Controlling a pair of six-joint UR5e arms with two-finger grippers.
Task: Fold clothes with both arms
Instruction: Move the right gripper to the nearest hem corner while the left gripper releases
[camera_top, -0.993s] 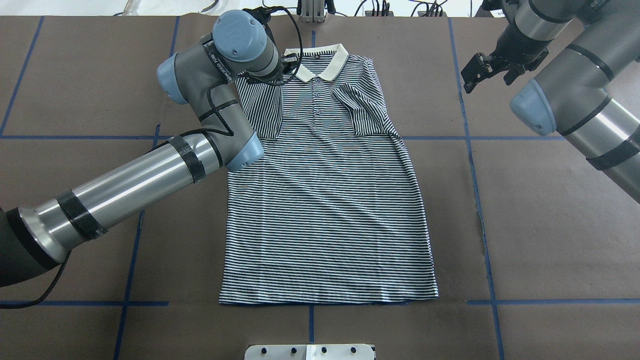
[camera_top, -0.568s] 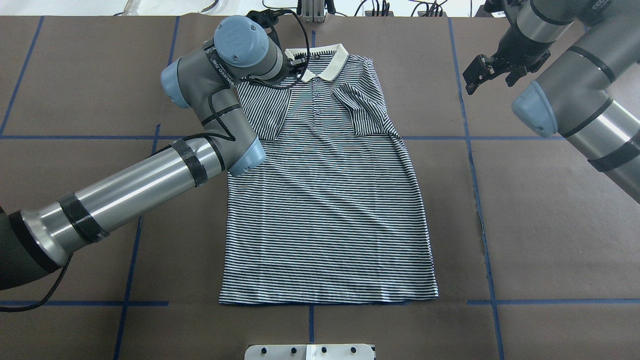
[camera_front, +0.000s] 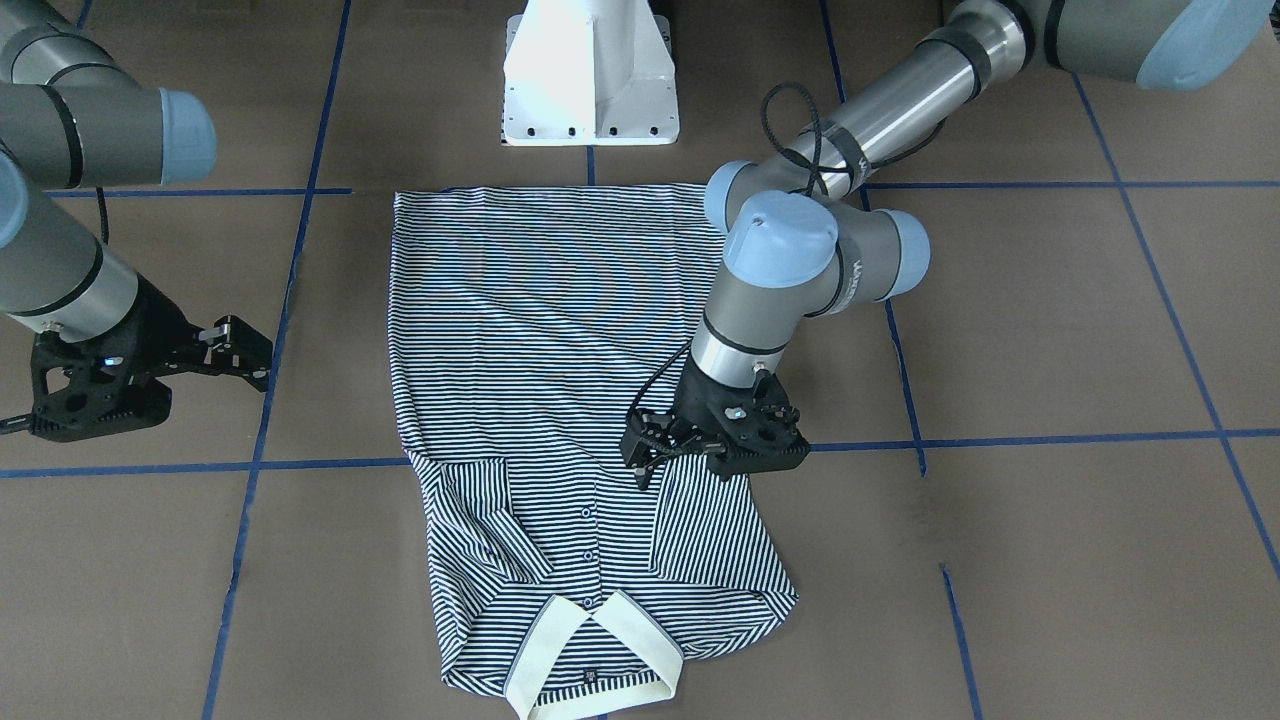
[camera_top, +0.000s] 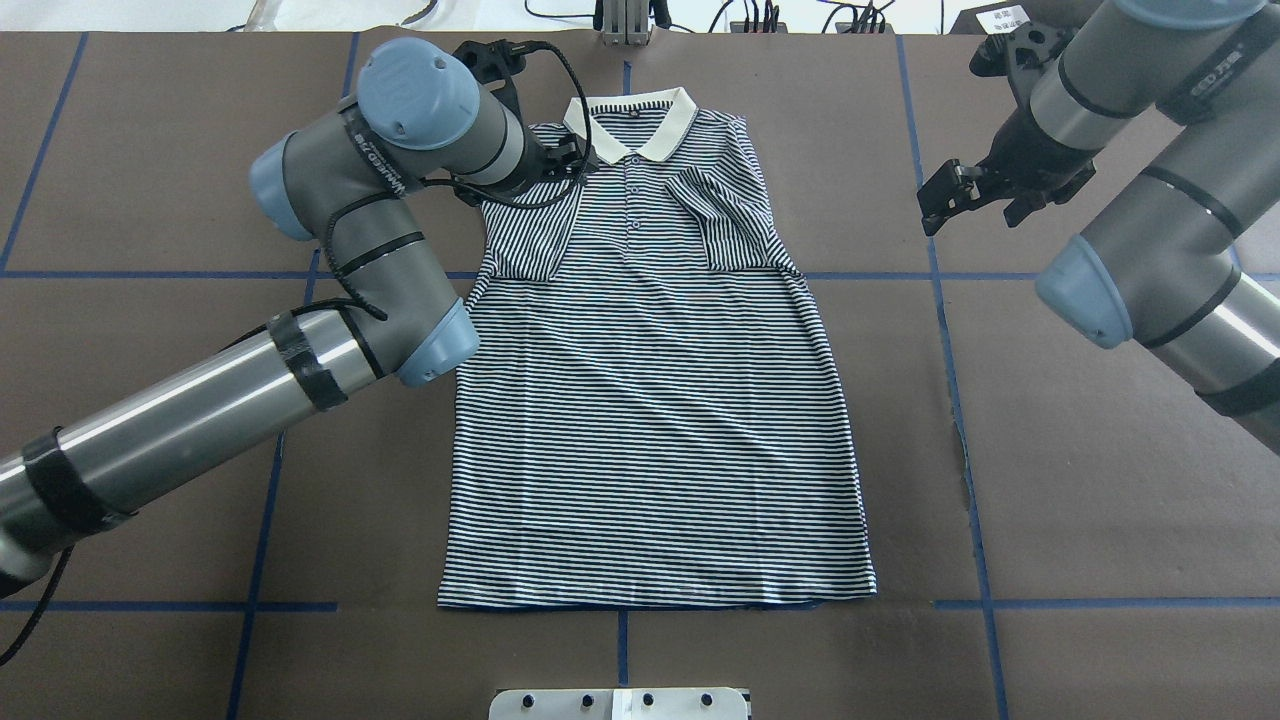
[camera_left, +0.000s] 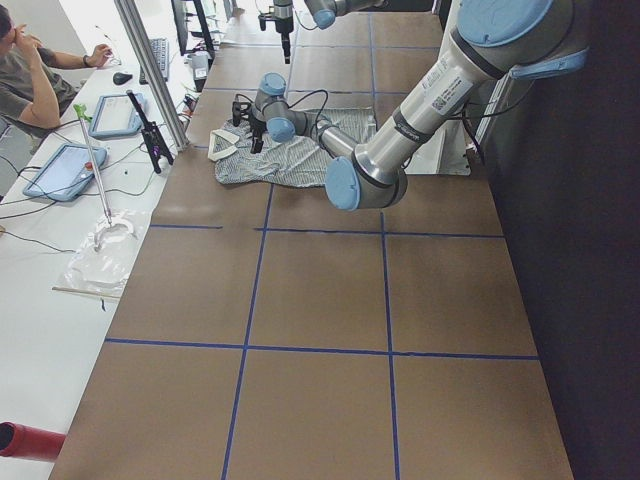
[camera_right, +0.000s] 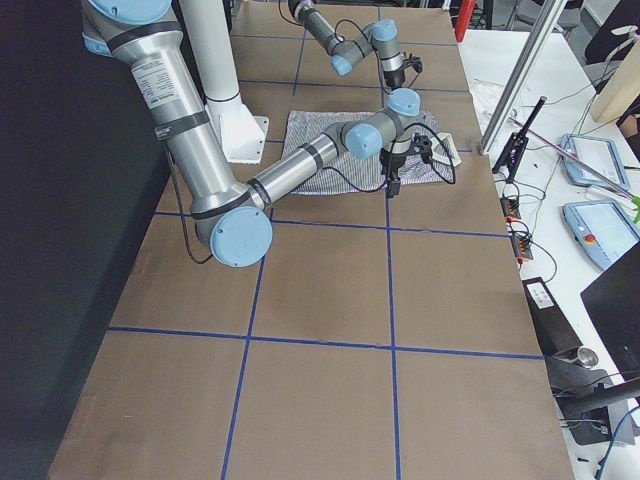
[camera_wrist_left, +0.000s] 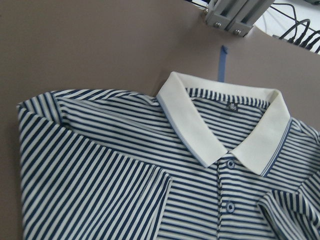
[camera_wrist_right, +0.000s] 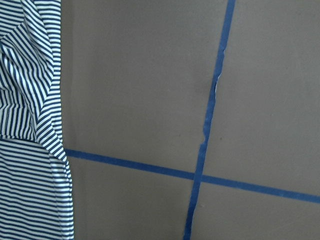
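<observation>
Two arms hang over a brown surface (camera_top: 1100, 450) marked with blue tape lines (camera_top: 950, 400). On it the shirt (camera_top: 650, 420) lies flat, front up, with its hem near the robot and its collar (camera_top: 660, 130) at the far end. Both sleeves are folded inward onto the chest. The left sleeve (camera_top: 525, 235) lies smooth beside the buttons (camera_wrist_left: 229, 164), and the right sleeve (camera_top: 730, 225) is rumpled and creased.

The left arm (camera_top: 200, 410) reaches in across the shirt's left edge. Its jaws hover above the left sleeve, clear of the cloth. Seen from the front, they stand parted and hold nothing. Its wrist camera looks down on the collar, the buttons and the folded sleeve.

The right arm (camera_top: 1150, 240) is off the shirt, well apart to the right at the far end. Its jaws are wide, empty and over bare surface. A white base (camera_front: 590, 70) stands at the near edge, by the hem.
</observation>
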